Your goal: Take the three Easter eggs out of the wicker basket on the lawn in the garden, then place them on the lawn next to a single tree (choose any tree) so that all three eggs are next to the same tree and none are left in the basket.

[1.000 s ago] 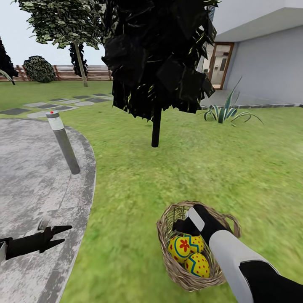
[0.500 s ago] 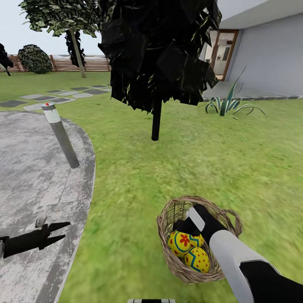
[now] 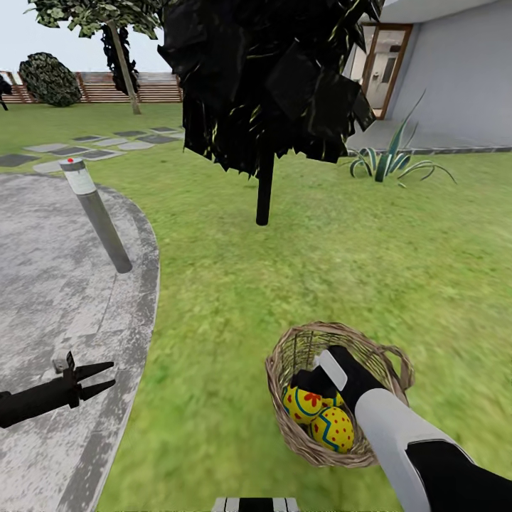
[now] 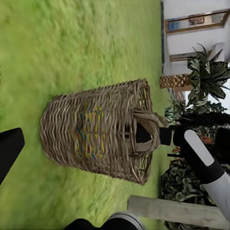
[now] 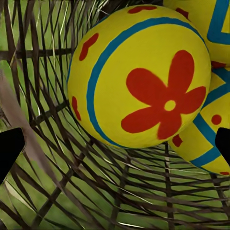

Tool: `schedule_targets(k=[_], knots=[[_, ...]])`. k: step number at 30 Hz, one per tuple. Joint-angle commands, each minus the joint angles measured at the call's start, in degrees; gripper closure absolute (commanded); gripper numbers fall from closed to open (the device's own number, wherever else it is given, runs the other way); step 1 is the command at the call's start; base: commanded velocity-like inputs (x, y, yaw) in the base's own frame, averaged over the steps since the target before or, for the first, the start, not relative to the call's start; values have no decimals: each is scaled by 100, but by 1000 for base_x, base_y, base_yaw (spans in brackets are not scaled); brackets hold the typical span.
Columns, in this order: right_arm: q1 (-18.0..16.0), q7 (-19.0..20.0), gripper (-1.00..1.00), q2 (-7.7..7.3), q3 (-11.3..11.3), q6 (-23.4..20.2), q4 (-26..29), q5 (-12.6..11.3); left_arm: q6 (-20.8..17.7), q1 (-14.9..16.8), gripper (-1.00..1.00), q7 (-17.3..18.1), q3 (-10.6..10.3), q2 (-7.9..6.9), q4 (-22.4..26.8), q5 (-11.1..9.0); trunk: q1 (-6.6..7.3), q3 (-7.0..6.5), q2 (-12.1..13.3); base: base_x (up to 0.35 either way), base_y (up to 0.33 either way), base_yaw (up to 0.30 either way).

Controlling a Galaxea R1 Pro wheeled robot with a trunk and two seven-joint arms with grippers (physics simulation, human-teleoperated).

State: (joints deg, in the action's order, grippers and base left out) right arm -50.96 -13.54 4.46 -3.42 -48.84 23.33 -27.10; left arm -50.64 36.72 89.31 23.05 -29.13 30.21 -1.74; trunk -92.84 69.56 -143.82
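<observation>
Head view: right gripper (image 3: 311, 384) reaching down inside the wicker basket (image 3: 284, 416) on the lawn (image 3: 213, 320).

Its black fingertips (image 5: 10, 146) stand wide apart, holding nothing, with the Easter eggs (image 5: 139, 76) just ahead between them; a third egg seems partly hidden. Left gripper (image 3: 98, 378) hovers apart, fingers wide apart, empty.

Easter eggs (image 3: 320, 418) in the wicker basket (image 3: 299, 355) on the lawn (image 3: 320, 270), right of the pavement (image 3: 57, 284).
</observation>
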Motion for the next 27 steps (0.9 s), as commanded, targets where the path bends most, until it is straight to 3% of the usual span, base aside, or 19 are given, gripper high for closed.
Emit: schedule_targets(k=[1,27], knots=[[-2,-26,-100,-5,-36,-14,8,-55,-60,2,-100,28,4,1,1,8,1,5,-2,0,0,0],[-54,10,-100,-30,-36,286,14,19,-36,2,-100,34,25,4,11,7,-1,27,-3,16,5,0]])
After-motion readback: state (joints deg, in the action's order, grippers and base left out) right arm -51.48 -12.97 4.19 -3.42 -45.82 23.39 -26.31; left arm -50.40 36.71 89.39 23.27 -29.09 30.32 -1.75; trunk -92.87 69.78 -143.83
